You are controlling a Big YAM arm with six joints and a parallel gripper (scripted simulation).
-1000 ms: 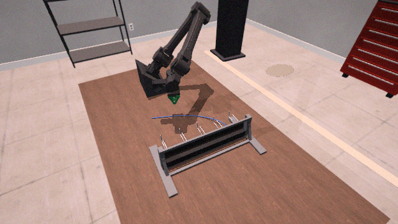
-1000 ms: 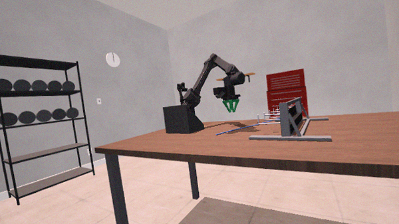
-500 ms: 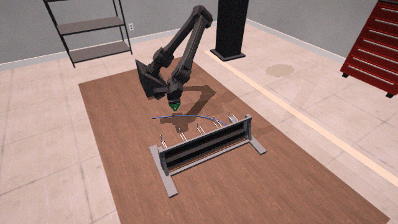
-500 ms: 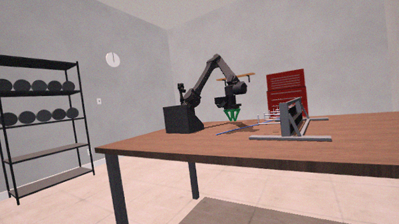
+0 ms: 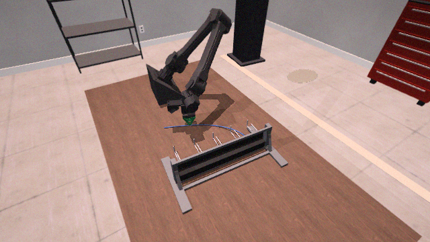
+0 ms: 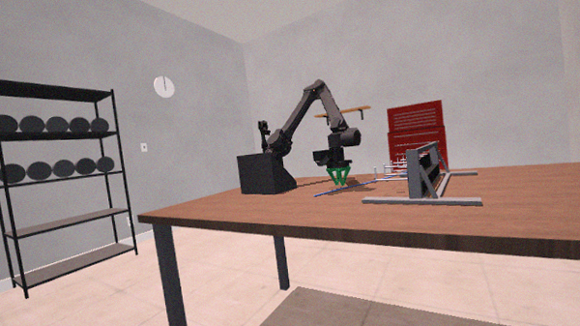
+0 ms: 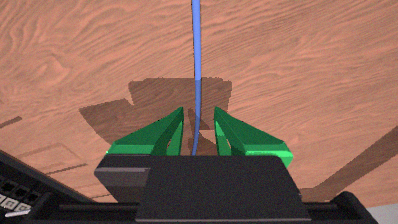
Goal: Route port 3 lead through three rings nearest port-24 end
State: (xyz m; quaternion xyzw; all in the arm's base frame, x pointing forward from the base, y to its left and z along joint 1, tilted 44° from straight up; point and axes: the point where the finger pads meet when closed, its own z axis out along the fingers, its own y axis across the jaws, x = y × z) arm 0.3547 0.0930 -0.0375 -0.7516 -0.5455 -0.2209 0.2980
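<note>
Blue lead [image 5: 215, 126] lay on the wooden table [image 5: 255, 208] at frame centre in the top view, behind the rack [image 5: 267, 130]. The gripper [image 7: 198, 131] straddled it low, green fingers part-open, not gripping it.

Lead [image 5: 208, 126] between arm [image 5: 201, 57] and rack [image 5: 222, 151]

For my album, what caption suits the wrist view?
Open green end effector straddling the blue lead above the wooden table.

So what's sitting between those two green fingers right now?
The blue lead runs between the fingers, which straddle it ungripped, in the wrist view.
</note>
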